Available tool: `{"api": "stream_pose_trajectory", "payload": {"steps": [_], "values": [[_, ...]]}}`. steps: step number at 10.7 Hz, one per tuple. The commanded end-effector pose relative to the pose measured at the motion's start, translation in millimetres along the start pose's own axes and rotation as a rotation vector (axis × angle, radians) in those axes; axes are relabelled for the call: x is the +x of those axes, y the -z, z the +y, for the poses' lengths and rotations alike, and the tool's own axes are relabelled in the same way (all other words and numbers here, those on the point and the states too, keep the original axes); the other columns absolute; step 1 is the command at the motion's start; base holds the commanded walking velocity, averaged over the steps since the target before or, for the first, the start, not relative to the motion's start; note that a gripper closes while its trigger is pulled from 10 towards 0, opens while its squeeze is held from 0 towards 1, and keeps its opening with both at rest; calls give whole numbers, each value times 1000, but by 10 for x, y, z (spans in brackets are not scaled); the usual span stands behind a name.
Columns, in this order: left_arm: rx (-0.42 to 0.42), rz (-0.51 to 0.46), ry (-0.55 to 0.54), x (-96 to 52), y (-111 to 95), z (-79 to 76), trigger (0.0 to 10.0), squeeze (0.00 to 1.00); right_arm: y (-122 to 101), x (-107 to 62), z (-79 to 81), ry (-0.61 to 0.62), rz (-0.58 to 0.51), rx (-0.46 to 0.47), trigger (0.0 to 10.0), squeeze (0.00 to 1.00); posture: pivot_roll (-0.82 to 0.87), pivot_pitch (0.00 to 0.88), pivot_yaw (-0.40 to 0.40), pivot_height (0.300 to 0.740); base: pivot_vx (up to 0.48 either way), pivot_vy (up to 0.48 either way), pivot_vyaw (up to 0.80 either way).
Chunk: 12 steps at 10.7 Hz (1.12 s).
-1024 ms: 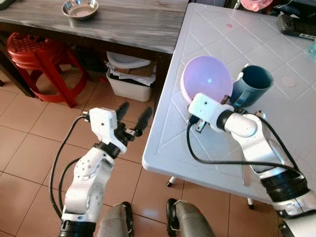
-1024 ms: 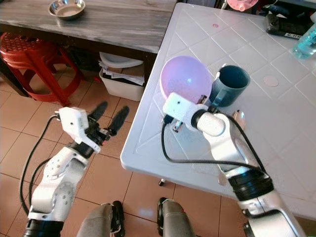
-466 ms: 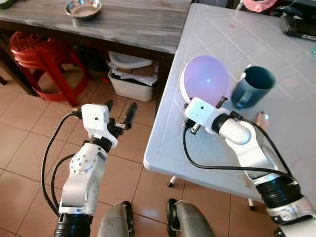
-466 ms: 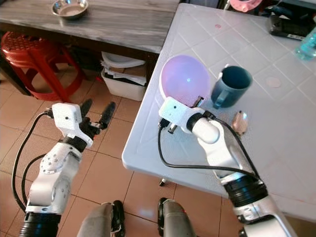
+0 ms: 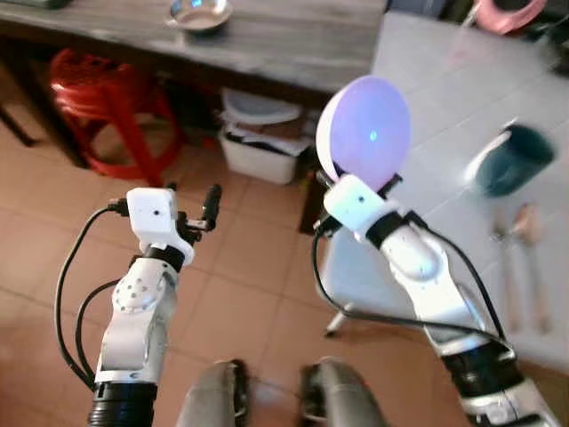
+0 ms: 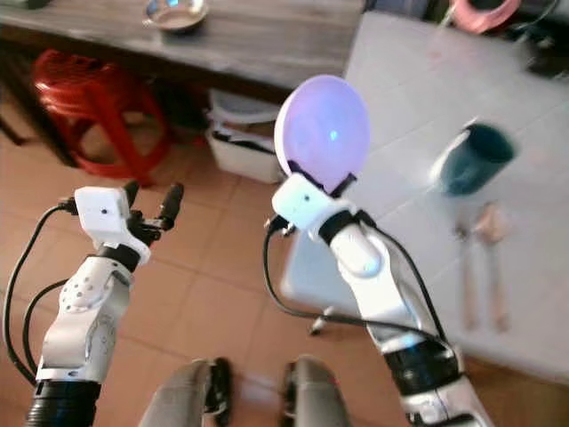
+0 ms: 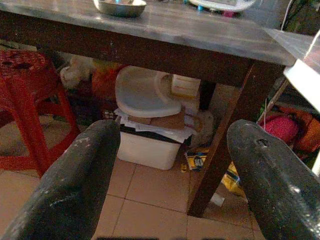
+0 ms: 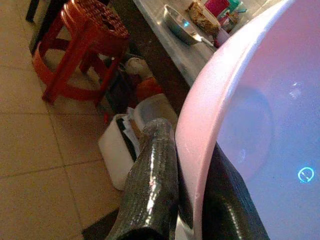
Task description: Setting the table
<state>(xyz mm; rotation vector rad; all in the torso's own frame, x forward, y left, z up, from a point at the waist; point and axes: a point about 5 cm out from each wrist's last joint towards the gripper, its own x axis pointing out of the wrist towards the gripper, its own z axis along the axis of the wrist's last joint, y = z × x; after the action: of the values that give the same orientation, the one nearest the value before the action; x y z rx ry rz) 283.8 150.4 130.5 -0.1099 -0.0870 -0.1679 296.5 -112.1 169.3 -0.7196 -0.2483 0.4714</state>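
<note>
Robot legs: two grey legs [image 5: 267, 396] stand on the terracotta tiled floor [image 5: 53, 240] at the near edge of the head views.
Left end effector: the left end effector [image 5: 191, 197] is raised over the floor tiles, released, its two black fingers [image 7: 80, 185] spread wide apart with nothing between them; it points toward the space under the dark wooden desk [image 5: 293, 36].
Right end effector: the right end effector [image 5: 356, 182] is lifted up, grasping the rim of the round pale lilac plastic bowl [image 5: 364, 133]; in the right wrist view one black finger [image 8: 152, 185] lies on the outer side of the rim and the other on the inner side.
Bowl position: the lilac bowl is held in the air, tipped on edge with its hollow toward the camera, in front of the near left corner of the white plastic desk [image 5: 427, 80] and not touching it.
White desk: a dark teal mug [image 5: 507, 160], blurred, stands on it to the right of the bowl, well apart from it; nearer the robot lie spoons [image 5: 520, 258], also blurred.
Under the wooden desk: a white plastic bin [image 7: 145, 137] stuffed with papers sits on the floor, and a red plastic stool [image 5: 102, 102] stands to its left.
Wooden desk top: a round steel bowl [image 5: 200, 12] rests near the front edge.
</note>
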Motion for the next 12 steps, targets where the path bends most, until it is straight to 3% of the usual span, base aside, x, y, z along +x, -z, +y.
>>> {"api": "stream_pose_trajectory", "payload": {"steps": [1, 4, 12], "values": [[7, 10, 7, -15, 37, -24, 10000, 0, -5, -42, 4, 29, -7, 18, 10000, 0, -110, 197, -7, 740, 0, 465, 0], [34, -18, 12, 23, -18, -24, 10000, 0, -29, -81, 14, 90, -37, 83, 10000, 0, -99, 189, -8, 740, 229, 364, 0], [33, -46, -2, 78, -36, -41, 10000, 0, -60, -76, 67, 85, -72, 126, 10000, 0, -101, 179, -1, 740, 442, 0, 0]]}}
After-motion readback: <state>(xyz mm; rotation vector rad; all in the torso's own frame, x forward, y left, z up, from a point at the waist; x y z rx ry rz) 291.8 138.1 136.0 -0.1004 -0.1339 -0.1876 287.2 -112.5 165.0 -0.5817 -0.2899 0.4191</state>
